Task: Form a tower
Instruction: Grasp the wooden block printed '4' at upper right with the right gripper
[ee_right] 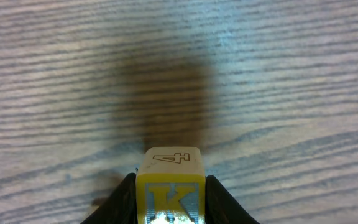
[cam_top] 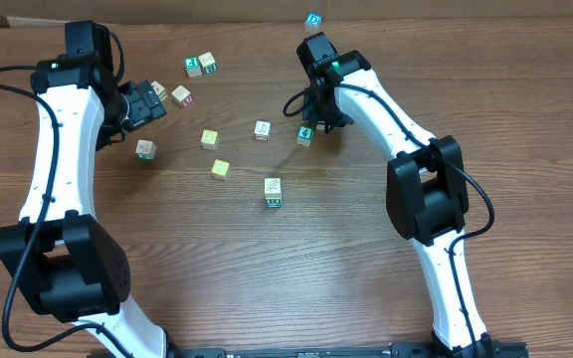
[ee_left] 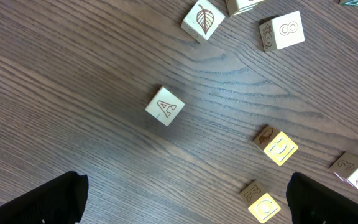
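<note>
The tower (cam_top: pixel 273 191) is a short stack at mid table, a white pictured cube on a teal one. My right gripper (cam_top: pixel 318 121) hangs behind and to the right of it. In the right wrist view it (ee_right: pixel 169 199) is shut on a cube (ee_right: pixel 170 180) with a yellow face bearing a blue K and a cream top marked 4. This cube (cam_top: pixel 305 134) shows at the fingertips overhead. My left gripper (cam_top: pixel 145 100) is at the far left, open. Its fingers (ee_left: pixel 42 199) stand wide with a yellow cube in view between them.
Loose cubes lie scattered: a pair (cam_top: pixel 200 66) at the back, one (cam_top: pixel 181 95) by the left gripper, others at the left (cam_top: pixel 145 149) and in the middle (cam_top: pixel 210 138), (cam_top: pixel 220 168), (cam_top: pixel 262 130). The left wrist sees an A cube (ee_left: pixel 165 106) and yellow cubes (ee_left: pixel 278 147).
</note>
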Action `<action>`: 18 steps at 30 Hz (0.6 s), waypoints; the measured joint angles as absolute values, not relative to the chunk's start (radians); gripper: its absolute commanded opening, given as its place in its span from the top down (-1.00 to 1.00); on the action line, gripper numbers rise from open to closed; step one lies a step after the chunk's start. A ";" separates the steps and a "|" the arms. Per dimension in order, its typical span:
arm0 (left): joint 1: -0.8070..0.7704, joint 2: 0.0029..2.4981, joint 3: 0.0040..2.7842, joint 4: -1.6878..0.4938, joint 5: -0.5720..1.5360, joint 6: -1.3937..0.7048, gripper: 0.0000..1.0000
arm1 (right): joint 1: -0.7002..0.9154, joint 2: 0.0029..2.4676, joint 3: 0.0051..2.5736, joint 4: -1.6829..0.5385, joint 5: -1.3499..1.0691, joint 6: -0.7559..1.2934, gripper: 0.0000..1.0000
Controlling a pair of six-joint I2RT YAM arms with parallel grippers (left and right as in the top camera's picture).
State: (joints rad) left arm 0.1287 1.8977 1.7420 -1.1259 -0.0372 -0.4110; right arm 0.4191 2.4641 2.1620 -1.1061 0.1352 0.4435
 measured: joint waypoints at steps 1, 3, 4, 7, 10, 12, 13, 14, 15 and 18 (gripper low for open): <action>0.129 1.898 1.742 -1.126 -0.037 -0.411 -0.99 | 0.419 2.464 2.167 -1.118 0.135 0.442 0.53; 0.129 1.898 1.742 -1.126 -0.037 -0.411 -0.99 | 0.419 2.464 2.178 -1.140 0.135 0.440 0.55; 0.129 1.898 1.742 -1.126 -0.037 -0.411 -0.99 | 0.419 2.462 2.184 -1.152 0.135 0.440 0.55; 0.129 1.898 1.742 -1.126 -0.037 -0.411 -0.99 | 0.419 2.459 2.191 -1.189 0.136 0.440 0.54; 0.129 1.898 1.742 -1.126 -0.037 -0.411 -0.99 | 0.419 2.458 2.191 -1.229 0.135 0.440 0.53; 0.129 1.898 1.742 -1.126 -0.037 -0.411 -0.99 | 0.419 2.458 2.191 -1.251 0.135 0.440 0.53; 0.129 1.898 1.742 -1.126 -0.037 -0.411 -0.99 | 0.419 2.458 2.191 -1.262 0.135 0.440 0.53; 0.129 1.898 1.742 -1.126 -0.037 -0.411 -0.99 | 0.419 2.458 2.191 -1.271 0.135 0.440 0.47; 0.129 1.898 1.742 -1.126 -0.037 -0.411 -0.99 | 0.419 2.458 2.191 -1.277 0.135 0.442 0.36; 0.129 1.898 1.742 -1.126 -0.037 -0.411 -0.99 | 0.419 2.458 2.191 -1.282 0.135 0.440 0.03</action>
State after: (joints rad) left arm 0.1287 1.8977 1.7420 -1.1263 -0.0372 -0.4110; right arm 0.4194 2.4580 2.1910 -1.2816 0.1349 0.4400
